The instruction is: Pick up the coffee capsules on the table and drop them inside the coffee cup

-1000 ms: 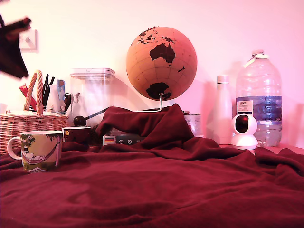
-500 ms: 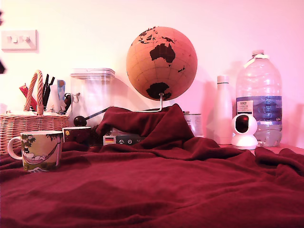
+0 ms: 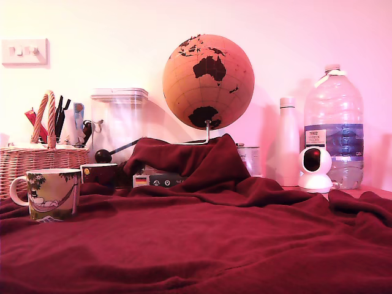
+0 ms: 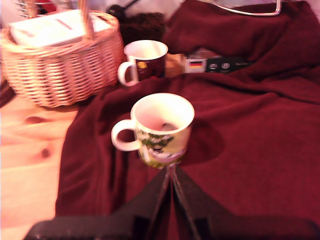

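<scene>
The coffee cup (image 3: 54, 193), cream with green trees and a hammock print, stands on the dark red cloth of the table (image 3: 202, 245) at the exterior view's left. From the wrist view I look down into the coffee cup (image 4: 162, 127); a small grey shape (image 4: 168, 125) lies at its bottom, apparently the coffee capsule, though it is blurred. My gripper (image 4: 171, 172) hangs above the cloth just short of the cup, its dark fingers pressed together with nothing between them. The gripper is out of the exterior view.
A smaller dark red mug (image 4: 145, 61) and a wicker basket (image 4: 62, 62) stand behind the cup. A globe (image 3: 208, 81), white bottle (image 3: 286, 142), large water bottle (image 3: 334, 125) and small white camera (image 3: 315, 168) line the back. Bare wood (image 4: 30, 150) shows beside the cloth.
The dark arm seen at the exterior view's upper left one second ago has moved out of that view. The cup and cloth have not moved.
</scene>
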Tool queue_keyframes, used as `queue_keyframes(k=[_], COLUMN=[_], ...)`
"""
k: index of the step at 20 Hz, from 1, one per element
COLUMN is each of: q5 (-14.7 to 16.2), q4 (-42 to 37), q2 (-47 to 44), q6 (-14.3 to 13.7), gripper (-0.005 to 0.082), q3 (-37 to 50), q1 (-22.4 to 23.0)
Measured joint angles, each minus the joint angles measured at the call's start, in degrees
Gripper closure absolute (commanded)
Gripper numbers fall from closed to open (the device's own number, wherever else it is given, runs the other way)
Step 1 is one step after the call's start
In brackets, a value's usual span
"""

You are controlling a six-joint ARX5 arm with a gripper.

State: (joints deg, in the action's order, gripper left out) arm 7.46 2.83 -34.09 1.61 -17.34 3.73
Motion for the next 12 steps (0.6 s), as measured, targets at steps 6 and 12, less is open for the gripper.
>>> queue_keyframes(k=[6, 12], q5=[-0.6, -1.6], q4=[2.9, 7.8], q2=[9.4, 18.9], q6=[1.2, 2.6], gripper=[0.0788, 0.0788], q3=[5.8, 6.3], q1=[0.0, 0.0])
